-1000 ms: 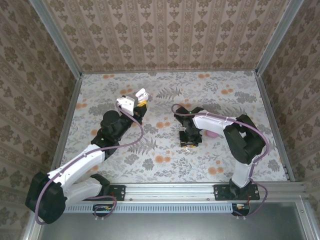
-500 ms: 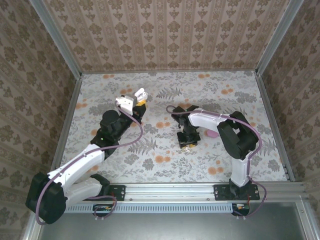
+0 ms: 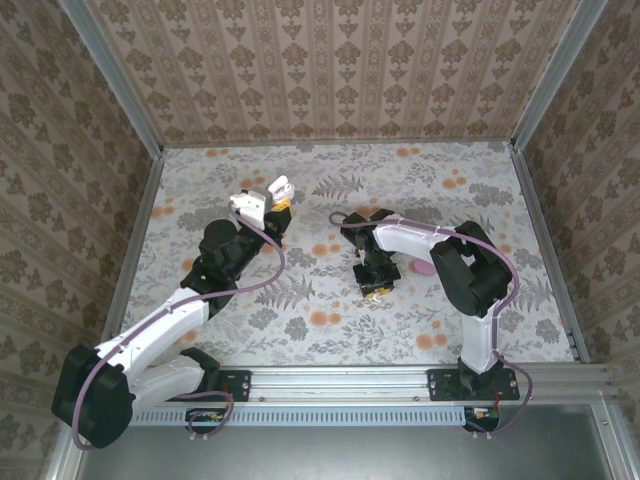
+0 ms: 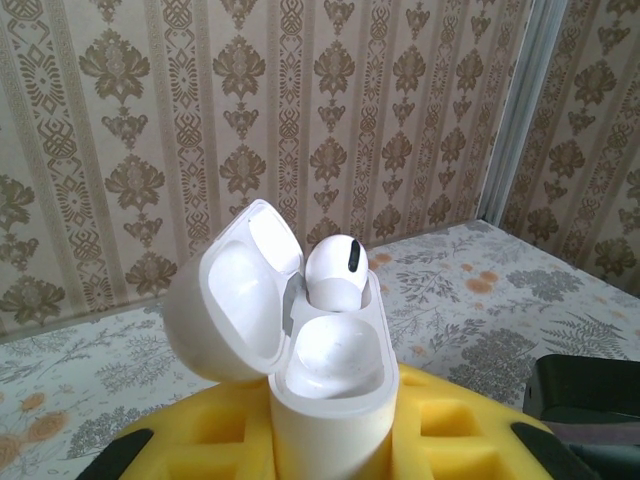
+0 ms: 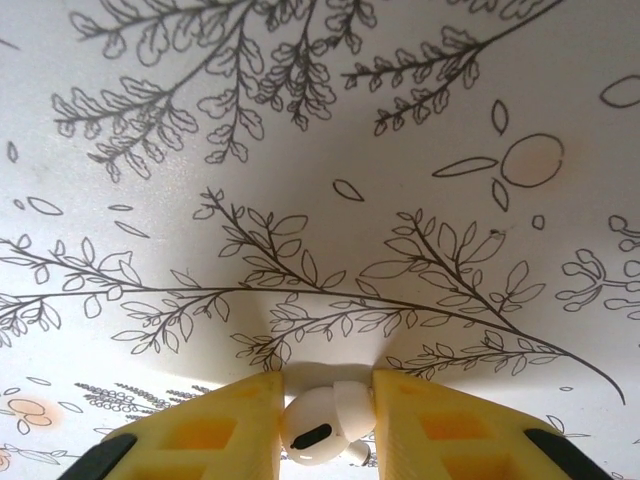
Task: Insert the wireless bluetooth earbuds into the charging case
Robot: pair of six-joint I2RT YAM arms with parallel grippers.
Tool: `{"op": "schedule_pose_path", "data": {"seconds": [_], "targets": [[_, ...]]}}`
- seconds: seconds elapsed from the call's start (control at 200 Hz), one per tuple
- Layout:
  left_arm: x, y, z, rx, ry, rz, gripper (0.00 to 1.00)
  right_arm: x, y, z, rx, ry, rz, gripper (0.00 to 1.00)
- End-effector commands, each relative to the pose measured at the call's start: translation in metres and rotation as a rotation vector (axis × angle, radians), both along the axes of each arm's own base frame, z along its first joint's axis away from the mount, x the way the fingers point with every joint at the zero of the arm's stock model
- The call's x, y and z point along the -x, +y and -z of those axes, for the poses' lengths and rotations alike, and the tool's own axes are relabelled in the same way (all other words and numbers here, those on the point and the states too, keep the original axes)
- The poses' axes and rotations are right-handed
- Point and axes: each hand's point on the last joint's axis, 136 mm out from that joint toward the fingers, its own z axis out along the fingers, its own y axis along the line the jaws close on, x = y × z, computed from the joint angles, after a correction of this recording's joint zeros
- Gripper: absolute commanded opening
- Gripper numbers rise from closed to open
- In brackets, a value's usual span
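I saw left gripper (image 4: 328,450) clamped on the open white charging case (image 4: 330,395), one earbud (image 4: 335,272) seated. Right gripper (image 5: 325,440) pinched second earbud (image 5: 320,428) just above the table (image 5: 300,150), bud's lower end in view. Pink item (image 3: 426,270) partly hidden behind right arm, unidentifiable.

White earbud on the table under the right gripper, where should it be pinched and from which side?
Pinch the white earbud across its rounded head, coming straight down from above; it lies flat on the table, with the right gripper flanking that bulb.
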Motion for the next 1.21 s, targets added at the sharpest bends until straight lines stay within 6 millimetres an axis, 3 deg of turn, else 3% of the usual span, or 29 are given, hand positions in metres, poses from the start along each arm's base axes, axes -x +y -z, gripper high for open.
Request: {"op": "schedule_pose_path", "data": {"seconds": [0.0,0.18,0.45,0.635,0.67,0.685,0.745,0.935,1.2], "targets": [[0.000,-0.003,-0.010,0.035,-0.015,0.021,0.24,-0.001,0.001,-0.009,0.003,-0.024,-0.010,0.28],[-0.002,-0.010,-0.007,0.034,0.005,0.048,0.24,-0.017,0.003,-0.057,-0.066,-0.167,0.048,0.28],[-0.007,-0.044,0.002,0.054,0.050,0.140,0.23,-0.060,0.010,-0.193,-0.302,-0.588,0.161,0.29],[-0.004,-0.076,0.005,0.078,0.072,0.215,0.23,-0.080,0.025,-0.260,-0.496,-0.788,0.224,0.29],[-0.003,-0.082,0.003,0.084,0.070,0.228,0.23,-0.085,0.028,-0.266,-0.521,-0.814,0.238,0.30],[-0.002,-0.084,0.004,0.084,0.071,0.234,0.23,-0.083,0.027,-0.280,-0.553,-0.849,0.246,0.30],[-0.001,-0.092,0.004,0.087,0.071,0.251,0.23,-0.086,0.028,-0.299,-0.614,-0.909,0.272,0.30],[0.005,-0.107,0.003,0.094,0.042,0.298,0.23,-0.093,0.037,-0.334,-0.760,-1.009,0.320,0.30],[0.015,-0.121,-0.005,0.097,-0.032,0.366,0.24,-0.099,0.051,-0.337,-0.829,-1.029,0.343,0.30]]}}
